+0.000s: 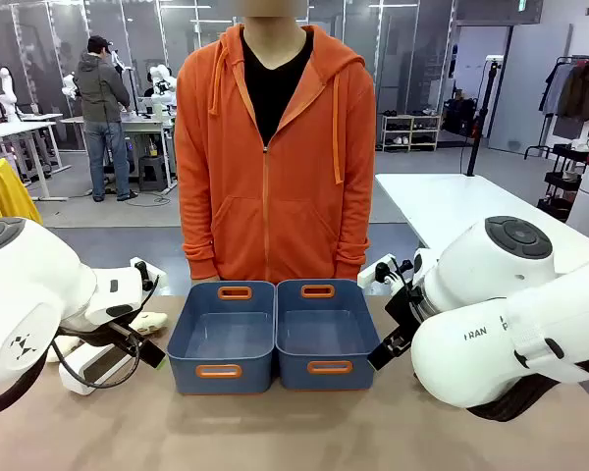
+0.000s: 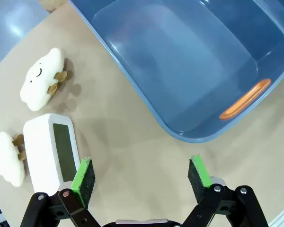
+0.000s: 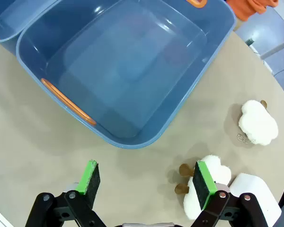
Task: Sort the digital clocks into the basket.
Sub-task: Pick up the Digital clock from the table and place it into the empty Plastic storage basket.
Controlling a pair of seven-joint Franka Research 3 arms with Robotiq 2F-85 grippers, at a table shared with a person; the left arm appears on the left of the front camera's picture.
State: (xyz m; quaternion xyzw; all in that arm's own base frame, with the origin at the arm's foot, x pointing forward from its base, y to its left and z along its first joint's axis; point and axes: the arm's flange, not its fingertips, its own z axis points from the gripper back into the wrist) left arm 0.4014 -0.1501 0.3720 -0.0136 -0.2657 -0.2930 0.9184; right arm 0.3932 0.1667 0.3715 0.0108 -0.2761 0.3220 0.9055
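Frontally, the left basket and right basket stand side by side on the bench before a person in an orange hoodie; the right arm bears the letters "RAN".

Left wrist view: the left gripper gapes wide and empty over the bench. The grey-faced digital clock lies just beside one pad, outside the basket, with a smiling cloud plush near and a second cloud plush just beside it.

Right wrist view: the right gripper is equally wide and empty. A white digital clock lies on the bench beside a brown-footed cloud plush.
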